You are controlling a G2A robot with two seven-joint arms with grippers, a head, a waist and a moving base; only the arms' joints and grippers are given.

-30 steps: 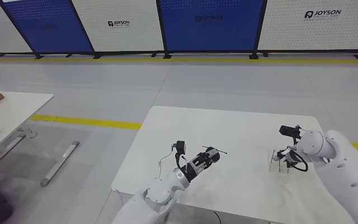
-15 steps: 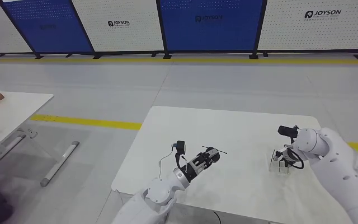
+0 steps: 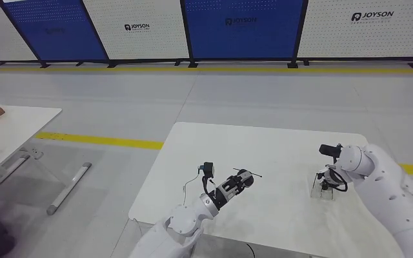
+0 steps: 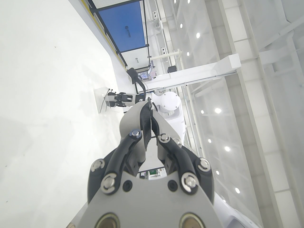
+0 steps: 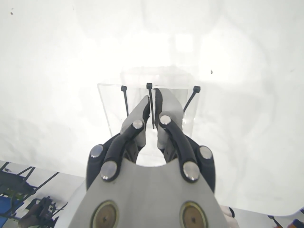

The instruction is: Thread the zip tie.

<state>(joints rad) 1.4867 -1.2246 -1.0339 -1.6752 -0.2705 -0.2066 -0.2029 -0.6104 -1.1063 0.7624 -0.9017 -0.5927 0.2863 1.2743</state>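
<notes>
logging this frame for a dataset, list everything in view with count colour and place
clear acrylic stand: 1, transparent, on the table's right part
black plastic zip ties: 3, black, standing in the stand
fourth black zip tie: 1, black, held above the table's near part
white table: 1, white, under both arms
second white table: 1, white, across the floor at left
blue and white panels: several, along the back of the room
yellow floor line: 1, yellow, between the two tables
left end effector: 1, grey and black, shut on the fourth black zip tie
right end effector: 1, grey and black, at the stand, closing on the middle zip tie
</notes>
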